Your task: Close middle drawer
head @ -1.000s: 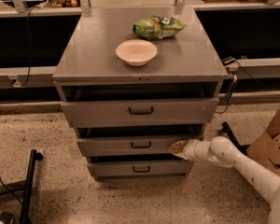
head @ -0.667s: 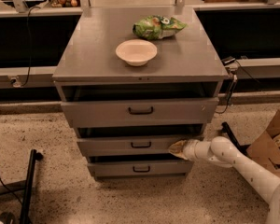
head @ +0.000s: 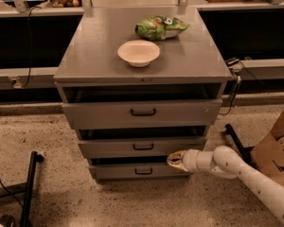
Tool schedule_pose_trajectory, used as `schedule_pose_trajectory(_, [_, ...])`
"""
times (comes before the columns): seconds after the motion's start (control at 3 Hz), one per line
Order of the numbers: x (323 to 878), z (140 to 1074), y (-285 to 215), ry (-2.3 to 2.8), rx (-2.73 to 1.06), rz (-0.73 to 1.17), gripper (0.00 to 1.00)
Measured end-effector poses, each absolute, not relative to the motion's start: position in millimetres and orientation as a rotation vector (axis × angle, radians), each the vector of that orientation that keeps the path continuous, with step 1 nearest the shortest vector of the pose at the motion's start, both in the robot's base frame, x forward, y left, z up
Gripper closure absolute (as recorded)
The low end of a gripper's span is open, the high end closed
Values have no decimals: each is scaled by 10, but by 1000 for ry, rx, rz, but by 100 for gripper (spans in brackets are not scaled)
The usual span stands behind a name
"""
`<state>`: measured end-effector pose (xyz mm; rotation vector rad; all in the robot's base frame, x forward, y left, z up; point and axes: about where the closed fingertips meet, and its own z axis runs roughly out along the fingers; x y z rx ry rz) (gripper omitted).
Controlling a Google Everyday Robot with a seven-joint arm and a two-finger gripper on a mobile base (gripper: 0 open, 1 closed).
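Note:
The grey metal cabinet has three drawers, all pulled out a little. The middle drawer has a low front and a small dark bar handle. My gripper is at the end of the white arm that reaches in from the lower right. In view it sits just below the right part of the middle drawer's front, at the top of the lowest drawer. It looks to be clear of that front.
A white bowl and a green bag lie on the cabinet top. The top drawer juts out furthest. A cardboard box stands at the right. A black stand is on the floor at the left.

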<state>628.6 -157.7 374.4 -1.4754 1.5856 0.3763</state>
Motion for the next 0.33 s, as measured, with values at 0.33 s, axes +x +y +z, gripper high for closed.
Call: schedule_pose_trajectory(0.33, [5592, 3769, -1282, 1509, -1548, 491, 100])
